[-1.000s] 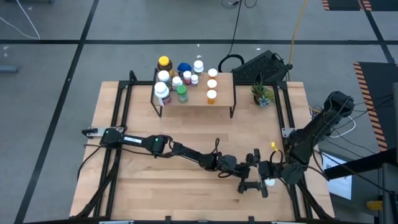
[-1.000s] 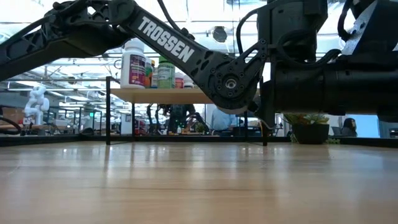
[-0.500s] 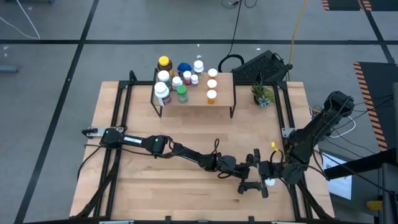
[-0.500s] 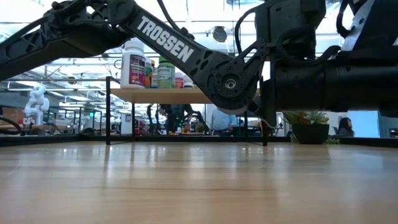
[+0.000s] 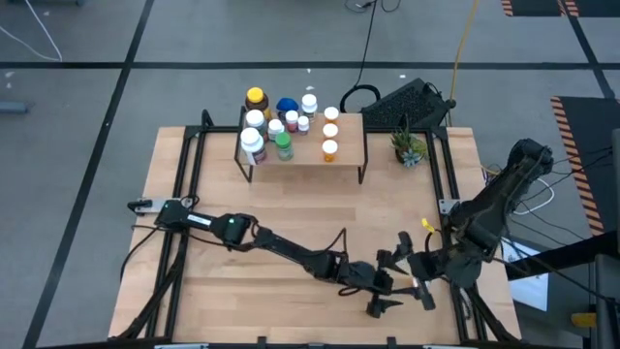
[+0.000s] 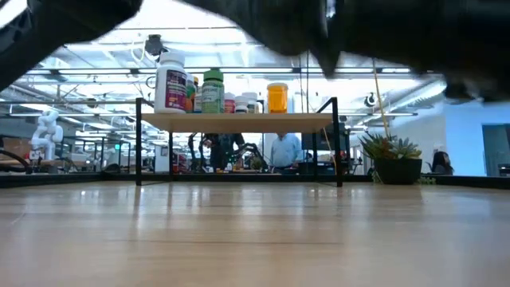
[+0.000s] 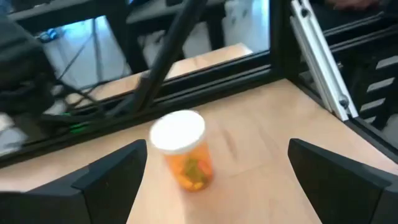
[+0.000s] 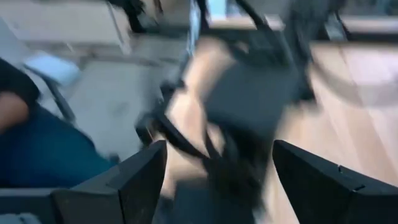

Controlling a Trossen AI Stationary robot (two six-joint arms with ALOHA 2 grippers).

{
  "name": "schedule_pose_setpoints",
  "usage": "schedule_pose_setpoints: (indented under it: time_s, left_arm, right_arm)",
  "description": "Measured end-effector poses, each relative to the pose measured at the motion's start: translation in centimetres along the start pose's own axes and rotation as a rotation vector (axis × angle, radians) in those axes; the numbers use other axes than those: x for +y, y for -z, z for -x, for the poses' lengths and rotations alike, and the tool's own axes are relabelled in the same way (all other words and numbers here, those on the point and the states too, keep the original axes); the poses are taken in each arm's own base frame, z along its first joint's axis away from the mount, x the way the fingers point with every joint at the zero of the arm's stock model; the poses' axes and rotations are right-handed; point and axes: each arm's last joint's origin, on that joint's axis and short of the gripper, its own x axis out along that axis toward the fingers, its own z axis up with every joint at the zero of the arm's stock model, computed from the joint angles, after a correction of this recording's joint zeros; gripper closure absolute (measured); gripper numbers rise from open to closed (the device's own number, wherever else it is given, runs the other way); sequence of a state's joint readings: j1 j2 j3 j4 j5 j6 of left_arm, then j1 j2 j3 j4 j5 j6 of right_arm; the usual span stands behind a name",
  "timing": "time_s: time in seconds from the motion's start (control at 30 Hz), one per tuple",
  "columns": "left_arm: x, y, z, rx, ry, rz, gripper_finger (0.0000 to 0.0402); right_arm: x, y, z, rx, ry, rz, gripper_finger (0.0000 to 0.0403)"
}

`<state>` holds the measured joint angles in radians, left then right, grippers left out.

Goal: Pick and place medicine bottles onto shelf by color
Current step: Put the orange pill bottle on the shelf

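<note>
Both claws at near-right table corner: left claw (image 5: 386, 283) spread around orange bottle (image 7: 184, 151); right claw (image 5: 418, 271) spread.

An orange bottle (image 7: 184, 157) with a white cap stands on the pale wood table (image 7: 261, 149). On the light-wood shelf (image 5: 305, 155), upper centre, bottles are white, green (image 5: 284, 146), orange, blue (image 5: 286, 105) and yellow-capped (image 5: 256, 98). The arms are black.

Front-right corner is crowded, middle of the table (image 5: 291, 204) is wide open

Both arms bunch up there; the shelf (image 5: 344, 155) is packed with bottles (image 5: 254, 145) on its left, right end bare.
</note>
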<state>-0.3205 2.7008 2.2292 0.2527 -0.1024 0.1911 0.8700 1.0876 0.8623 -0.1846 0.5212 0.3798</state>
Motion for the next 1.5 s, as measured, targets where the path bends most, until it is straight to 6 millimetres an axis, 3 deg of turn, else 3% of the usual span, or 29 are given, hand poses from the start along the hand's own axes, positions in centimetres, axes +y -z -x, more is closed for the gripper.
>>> schedule_pose_setpoints:
  time_s: [0.1,0.23,0.37,0.5,0.73,0.83,1.2,1.5]
  left_arm:
    - [-0.2,-2.7,1.5,0.106,-0.041,-0.016,0.0007]
    - [-0.6,-4.4,3.3,0.251,-0.118,0.032,0.0007]
    - [-0.9,-5.6,5.1,0.369,-0.223,0.079,0.0007]
    - [-1.4,-6.7,6.4,0.409,-0.283,0.152,0.0007]
    - [-2.1,-6.1,6.1,0.403,-0.289,0.24,0.0007]
    - [-2.1,-4.9,5.9,0.423,-0.291,0.259,0.0007]
    - [-0.9,-0.6,5.5,0.478,-0.31,0.323,0.0007]
    - [-0.5,-0.2,5.3,0.47,-0.285,0.364,0.0007]
  right_arm:
    - [-0.4,-1.1,1.3,0.146,0.066,-0.03,0.0117]
    - [-1.3,-1.5,3.3,0.348,0.157,-0.12,0.0117]
    - [-2.0,-0.7,4.5,0.535,0.208,-0.231,0.0117]
    - [-2.3,1.3,4.4,0.723,0.261,-0.335,0.0117]
    - [-2.0,5.5,2.6,0.914,0.324,-0.429,0.0117]
    - [-1.4,6.5,1.8,0.924,0.306,-0.418,0.0117]
    - [0.6,8.1,-0.4,0.952,0.261,-0.328,0.0117]
    - [1.4,9.3,-1.1,0.988,0.286,-0.273,0.0117]
